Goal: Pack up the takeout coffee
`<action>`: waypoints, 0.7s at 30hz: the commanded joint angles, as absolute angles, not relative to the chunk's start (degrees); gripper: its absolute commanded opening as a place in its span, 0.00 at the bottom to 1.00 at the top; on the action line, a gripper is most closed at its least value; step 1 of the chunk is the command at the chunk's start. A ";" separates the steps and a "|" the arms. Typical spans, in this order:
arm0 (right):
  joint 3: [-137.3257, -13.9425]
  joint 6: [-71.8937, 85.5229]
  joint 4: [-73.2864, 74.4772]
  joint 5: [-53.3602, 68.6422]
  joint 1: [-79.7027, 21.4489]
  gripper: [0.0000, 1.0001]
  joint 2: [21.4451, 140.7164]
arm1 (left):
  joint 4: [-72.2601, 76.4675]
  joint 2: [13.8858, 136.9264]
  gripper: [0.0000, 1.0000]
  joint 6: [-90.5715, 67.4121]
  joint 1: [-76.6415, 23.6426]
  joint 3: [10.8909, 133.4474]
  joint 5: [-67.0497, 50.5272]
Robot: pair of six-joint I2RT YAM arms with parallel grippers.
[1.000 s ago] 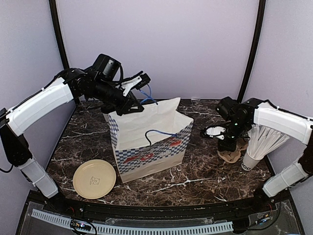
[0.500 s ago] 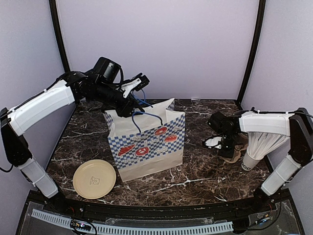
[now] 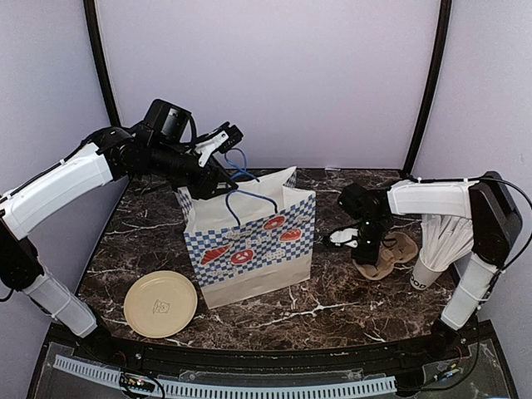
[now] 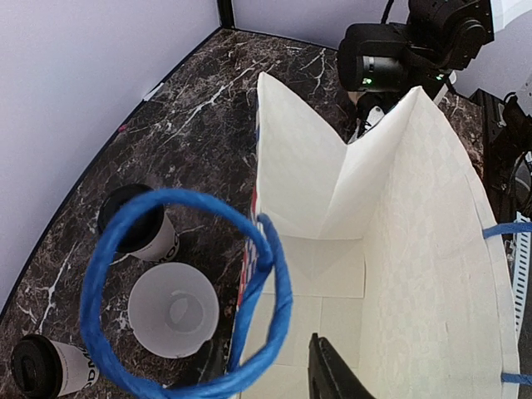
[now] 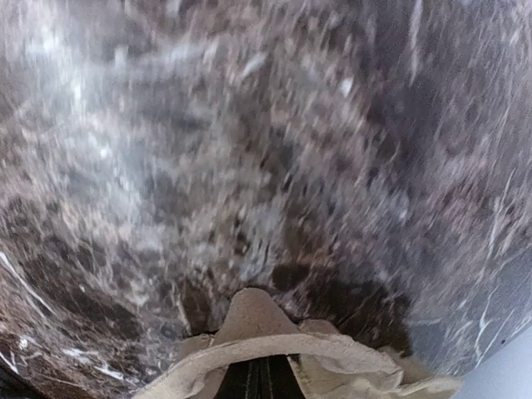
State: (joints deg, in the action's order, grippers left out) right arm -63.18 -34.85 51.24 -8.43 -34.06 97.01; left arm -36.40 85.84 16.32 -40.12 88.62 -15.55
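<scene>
The takeout coffee stands left of the bag in the left wrist view: a black-lidded white cup (image 4: 133,229), an open empty white cup (image 4: 173,309) and another lidded cup (image 4: 50,366). From the top they are hidden behind the bag and arm. The checkered paper bag (image 3: 249,241) stands upright, mouth open. My left gripper (image 3: 223,179) hovers over its back left corner, jaws open, with the blue handle loop (image 4: 183,283) hanging loose between them. My right gripper (image 3: 368,253) is low on the table, shut on a tan cardboard cup holder (image 3: 382,262), which wraps its fingers (image 5: 262,384).
A white cup stuffed with long white sticks (image 3: 445,245) stands at the right edge, next to the right arm. A pale yellow plate (image 3: 160,303) lies at the front left. The bag's second blue handle (image 3: 253,198) stands up above its front rim.
The bag dropped from a tilt to upright as my left gripper opened and let the handle go. My right gripper shut and slid left, dragging the tan holder along.
</scene>
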 commanded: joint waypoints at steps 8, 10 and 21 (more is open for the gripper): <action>-83.90 -33.83 50.48 -1.62 -32.96 0.00 112.01 | -32.87 81.26 0.39 17.07 -39.12 85.00 -16.41; -84.97 -33.74 51.31 -1.57 -32.71 0.01 112.21 | -32.35 80.73 0.39 17.01 -39.07 84.24 -16.42; -79.14 -30.33 56.52 6.17 -32.78 0.21 97.21 | -28.80 78.82 0.48 15.74 -38.82 81.12 -16.52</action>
State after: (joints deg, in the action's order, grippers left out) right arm -81.19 -32.99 54.06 2.02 -32.84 103.94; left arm -32.03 81.56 16.32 -39.24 83.05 -15.66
